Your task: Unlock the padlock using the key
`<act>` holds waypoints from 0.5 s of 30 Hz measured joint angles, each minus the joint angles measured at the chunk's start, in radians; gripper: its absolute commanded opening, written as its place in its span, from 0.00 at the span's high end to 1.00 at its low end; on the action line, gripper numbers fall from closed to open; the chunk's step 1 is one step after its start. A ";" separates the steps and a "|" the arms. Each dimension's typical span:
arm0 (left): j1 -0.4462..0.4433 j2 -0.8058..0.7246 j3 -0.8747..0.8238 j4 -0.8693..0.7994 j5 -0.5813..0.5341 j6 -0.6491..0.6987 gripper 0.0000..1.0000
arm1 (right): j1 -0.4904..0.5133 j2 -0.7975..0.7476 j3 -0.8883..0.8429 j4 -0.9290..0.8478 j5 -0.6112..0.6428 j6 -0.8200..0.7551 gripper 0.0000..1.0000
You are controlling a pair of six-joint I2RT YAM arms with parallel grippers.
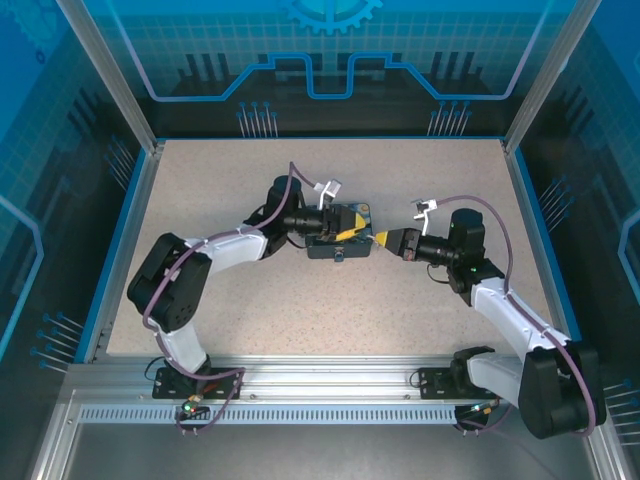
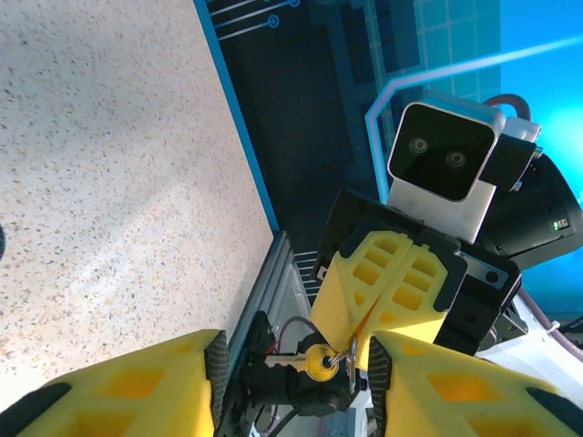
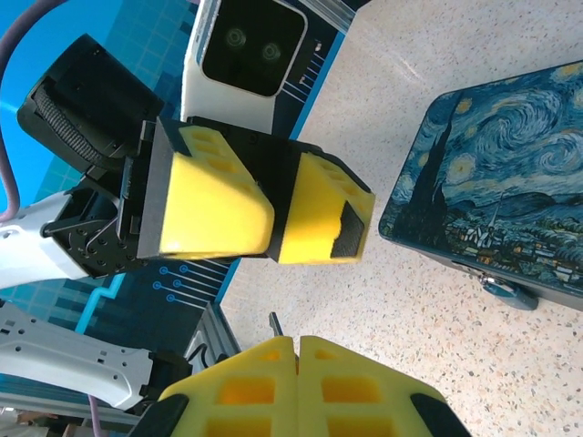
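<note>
Left hand (image 1: 350, 232) hangs with its blocky yellow fingers spread apart and nothing gripped between the black pads. In the top view its tips sit over the padlock (image 3: 492, 182), which lies flat on the speckled beige surface (image 1: 300, 320) a little past centre. The padlock is a smooth rounded-rectangle block with a glossy starry-night print on top and dark teal sides. Its long axis runs roughly 9 to 3 o'clock, and a small bluish-grey stub pokes out of the 6 o'clock edge. I cannot tell whether that stub is the shackle or the keyway.

In the left wrist view the key (image 2: 310, 362) hangs in the gap between the left fingers. It is a tiny metal piece with a round brassy head, and its thin pale blade points to 9 o'clock. The head end sits at the tips of the right hand (image 1: 385, 240), whose two ribbed yellow fingers are pressed together on the key.

In the top view the padlock lies at about 9 o'clock from the right hand, very near. The left hand is the closer one, right above it. The next move probably depends on steadying the block and lining the blade up with the keyway, and a piece this thin could twist in the pinch.
</note>
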 measured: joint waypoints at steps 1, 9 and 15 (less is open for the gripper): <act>0.002 -0.011 -0.014 0.008 -0.011 0.000 0.53 | 0.000 -0.001 -0.003 0.000 0.003 0.003 1.00; 0.002 -0.122 -0.148 0.024 -0.161 0.003 0.48 | -0.004 -0.008 -0.034 0.008 0.048 0.064 1.00; -0.004 -0.200 -0.238 0.023 -0.273 0.003 0.46 | -0.004 -0.007 -0.051 0.039 0.100 0.172 1.00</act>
